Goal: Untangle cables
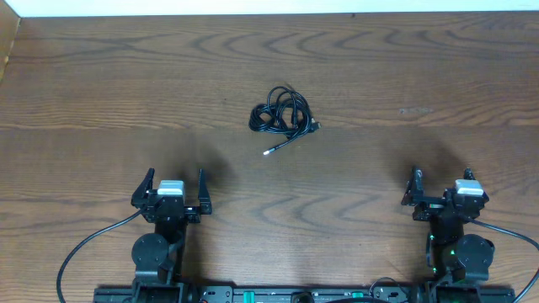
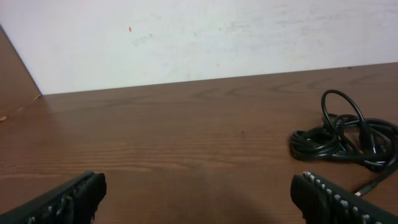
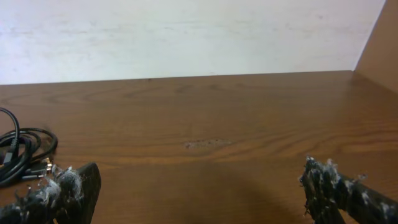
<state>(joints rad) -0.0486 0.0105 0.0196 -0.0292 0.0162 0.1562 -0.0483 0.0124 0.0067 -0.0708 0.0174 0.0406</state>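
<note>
Both tools wide, nothing in either. My left tool (image 1: 175,179) sits near the front edge of the tabletop (image 1: 404,67) on the left side, fingers pointing toward the far edge. My right tool (image 1: 440,185) mirrors it on the right side. The cables (image 1: 282,113) lie in one black bundle around the middle of the tabletop, slightly left of centre. They're ahead of both tools and well apart from them, closer to the left one. The bundle is a loose coil of overlapping loops; can't tell how many cords are in it or where they cross. One tail (image 1: 280,145) runs out of the coil toward the near left and ends in a small light tip (image 1: 267,153) flat on the wood. A second plug end (image 1: 315,126) sticks out on the coil's right side. In the left wrist view the coil is ahead and to the right, with one loop (image 2: 341,109) standing up off the wood and the rest lying low. In the right wrist view only the coil's edge shows at far left, beyond the finger on that side. The pads (image 3: 62,186) on the right tool look frayed, with pale fluff on them. Pale wall (image 3: 186,31) behind the far edge.
</note>
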